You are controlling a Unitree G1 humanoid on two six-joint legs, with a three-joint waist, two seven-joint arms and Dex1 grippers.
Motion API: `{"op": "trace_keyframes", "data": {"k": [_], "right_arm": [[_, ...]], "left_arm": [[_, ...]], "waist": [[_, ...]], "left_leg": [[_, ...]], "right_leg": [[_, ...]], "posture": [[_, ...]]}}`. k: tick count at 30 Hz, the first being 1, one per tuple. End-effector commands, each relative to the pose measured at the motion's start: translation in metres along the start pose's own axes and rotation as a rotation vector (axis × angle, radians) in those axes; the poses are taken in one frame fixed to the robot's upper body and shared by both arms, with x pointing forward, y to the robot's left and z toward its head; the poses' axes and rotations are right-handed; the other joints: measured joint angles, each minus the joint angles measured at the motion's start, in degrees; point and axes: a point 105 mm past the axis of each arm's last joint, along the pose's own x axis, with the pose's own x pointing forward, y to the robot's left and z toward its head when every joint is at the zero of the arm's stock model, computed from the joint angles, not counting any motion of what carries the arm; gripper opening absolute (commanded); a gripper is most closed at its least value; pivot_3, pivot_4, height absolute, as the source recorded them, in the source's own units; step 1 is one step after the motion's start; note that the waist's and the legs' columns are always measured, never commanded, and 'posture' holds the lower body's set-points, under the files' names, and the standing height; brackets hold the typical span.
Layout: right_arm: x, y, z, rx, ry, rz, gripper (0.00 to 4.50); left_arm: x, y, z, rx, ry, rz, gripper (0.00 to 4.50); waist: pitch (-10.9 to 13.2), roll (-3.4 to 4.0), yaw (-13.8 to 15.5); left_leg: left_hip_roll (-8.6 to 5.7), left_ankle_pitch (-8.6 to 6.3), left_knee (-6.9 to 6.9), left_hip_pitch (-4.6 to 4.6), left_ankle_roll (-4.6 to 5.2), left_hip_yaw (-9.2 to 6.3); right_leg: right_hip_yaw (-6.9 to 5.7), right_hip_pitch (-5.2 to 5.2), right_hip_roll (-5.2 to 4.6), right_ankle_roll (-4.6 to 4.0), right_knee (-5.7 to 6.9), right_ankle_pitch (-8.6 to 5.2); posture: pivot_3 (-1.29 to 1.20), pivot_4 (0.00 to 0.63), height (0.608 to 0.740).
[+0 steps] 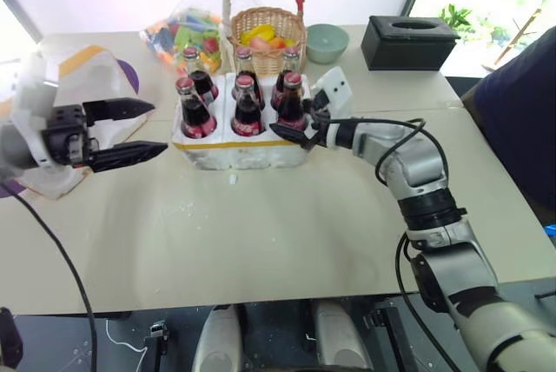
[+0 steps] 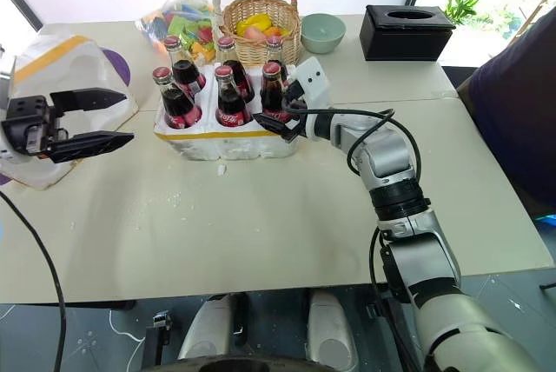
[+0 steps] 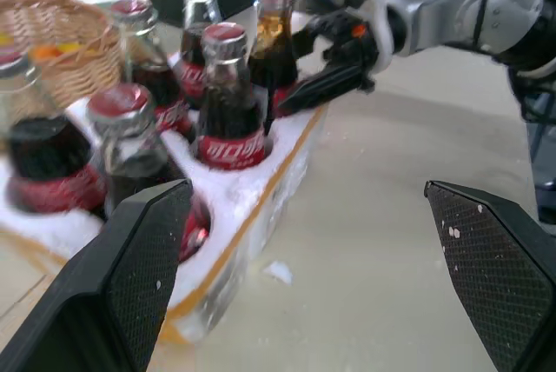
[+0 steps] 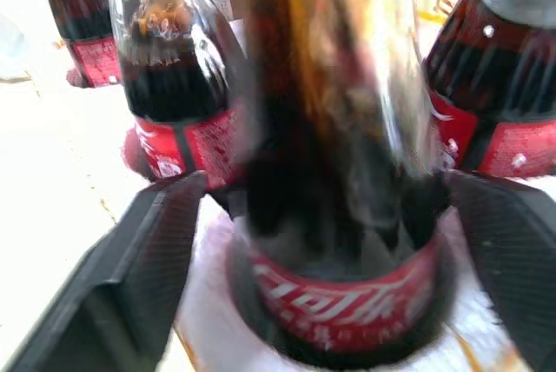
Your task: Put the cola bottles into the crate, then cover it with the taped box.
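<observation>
Bottles: six cola bottles point(image 1: 246, 98) upright in crate point(image 1: 234, 148) on tabletop point(image 1: 287, 224) | right tool point(image 1: 300, 116): released, fingers either side of front-right bottle | left tool point(image 1: 130, 131): released, empty, left of crate

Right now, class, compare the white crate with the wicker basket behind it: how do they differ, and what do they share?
The crate is low, blocky white foam with a yellow strip along its front; the wicker basket is round, woven and tan, with a tall arched handle. The crate holds six upright cola bottles in wells; the basket holds loose, colourful items. The right gripper is at the crate's corner; a green bowl is near the basket. Both stand on the table, open-topped and filled.
</observation>
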Motion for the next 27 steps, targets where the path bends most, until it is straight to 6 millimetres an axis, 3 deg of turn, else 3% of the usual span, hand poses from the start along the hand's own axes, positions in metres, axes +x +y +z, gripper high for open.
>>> {"op": "trace_keyframes", "data": {"k": [1, 6, 8, 12, 14, 18, 24, 27], "right_arm": [[-0.037, 0.004, 0.042, -0.079, -0.097, 0.075, 4.45], [-0.102, 0.006, 0.079, -0.092, -0.112, 0.169, 4.45], [-0.123, 0.007, 0.094, -0.097, -0.126, 0.183, 4.45], [-0.141, 0.010, 0.111, -0.102, -0.156, 0.196, 4.45], [-0.144, 0.009, 0.116, -0.096, -0.166, 0.194, 4.45], [-0.139, 0.002, 0.111, -0.085, -0.161, 0.150, 4.45], [-0.143, -0.001, 0.101, -0.067, -0.133, 0.103, 4.45], [-0.147, -0.005, 0.100, -0.061, -0.132, 0.060, 4.45]], "left_arm": [[-0.035, 0.003, 0.018, 0.083, 0.049, 0.112, 4.50], [-0.112, 0.021, 0.028, 0.088, 0.224, 0.351, 4.50], [-0.151, 0.030, 0.019, 0.069, 0.360, 0.458, 4.50], [-0.201, 0.037, -0.008, 0.006, 0.594, 0.553, 4.50], [-0.216, 0.038, -0.019, -0.014, 0.680, 0.572, 4.50], [-0.218, 0.054, -0.049, -0.050, 0.745, 0.610, 4.50], [-0.187, 0.094, -0.068, -0.031, 0.748, 0.659, 4.50], [-0.179, 0.105, -0.075, -0.035, 0.777, 0.689, 4.50]], "waist": [[0.0, 0.00, 0.1], [0.0, 0.00, 0.1], [0.0, 0.02, -0.1], [0.0, 0.12, -0.5], [0.0, 0.11, -0.4], [0.0, 0.09, 0.3], [-0.1, 0.00, 1.7], [-0.1, -0.09, 1.5]], "left_leg": [[0.00, 0.00, -0.01, 0.00, 0.00, 0.00], [0.02, -0.01, -0.12, -0.05, -0.01, 0.10], [0.03, -0.02, -0.16, -0.01, -0.02, 0.14], [0.04, -0.03, -0.24, 0.09, -0.03, 0.35], [0.07, -0.03, -0.24, 0.01, -0.04, 0.43], [0.08, -0.03, -0.24, -0.13, -0.05, 0.52], [0.04, -0.01, -0.06, -0.34, -0.03, 0.58], [0.03, 0.00, 0.06, -0.48, -0.02, 0.57]], "right_leg": [[0.00, 0.00, -0.02, 0.00, 0.00, 0.00], [-0.03, -0.18, -0.04, -0.21, -0.03, -0.13], [-0.04, -0.22, -0.04, -0.24, -0.02, -0.15], [0.00, -0.33, -0.14, -0.42, -0.01, -0.22], [0.00, -0.50, -0.18, -0.47, 0.02, -0.18], [0.01, -0.66, -0.24, -0.48, 0.03, -0.18], [0.02, -0.69, -0.21, -0.23, 0.08, -0.02], [0.01, -0.73, -0.20, 0.08, 0.11, 0.16]], "posture": [[0.00, 0.150, 0.740], [0.00, 0.150, 0.740], [0.00, 0.150, 0.740], [0.00, 0.150, 0.740], [0.00, 0.150, 0.740], [0.00, 0.150, 0.740], [0.00, 0.150, 0.740], [0.00, 0.150, 0.740]]}}
